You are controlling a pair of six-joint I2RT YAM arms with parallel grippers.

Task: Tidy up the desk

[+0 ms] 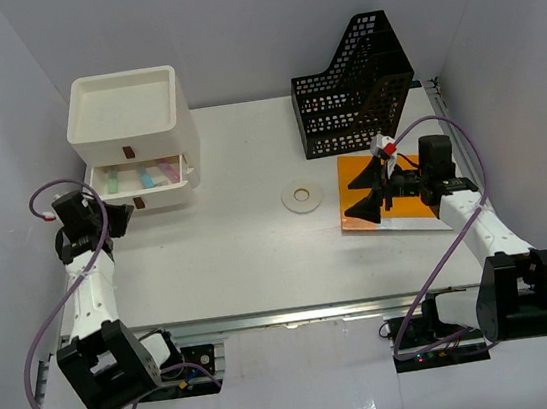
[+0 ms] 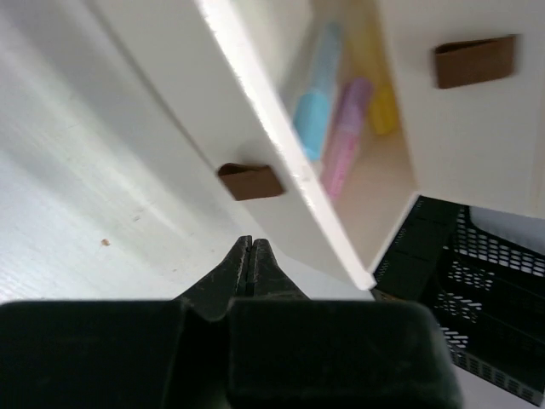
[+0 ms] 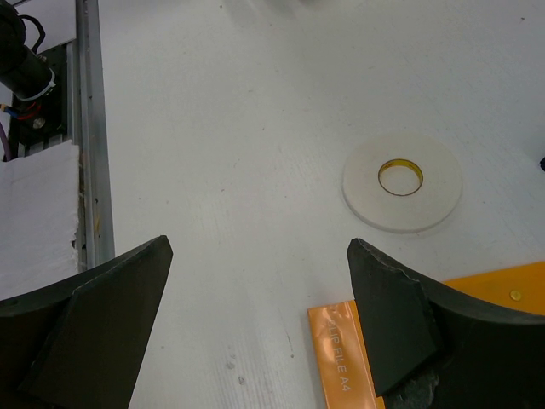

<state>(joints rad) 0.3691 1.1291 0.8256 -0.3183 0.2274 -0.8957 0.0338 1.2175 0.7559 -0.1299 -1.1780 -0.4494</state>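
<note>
Across the desk [image 1: 240, 254]: flat white, rail [image 1: 298, 313] at near edge | left tool [image 2: 252, 244] pressed together | right tool [image 3: 257, 247] spread

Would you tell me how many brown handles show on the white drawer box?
2. The upper brown handle is on the closed top drawer of the white plastic drawer box; the lower brown handle is on the pulled-out drawer's front. Another underneath may be hidden.
</note>
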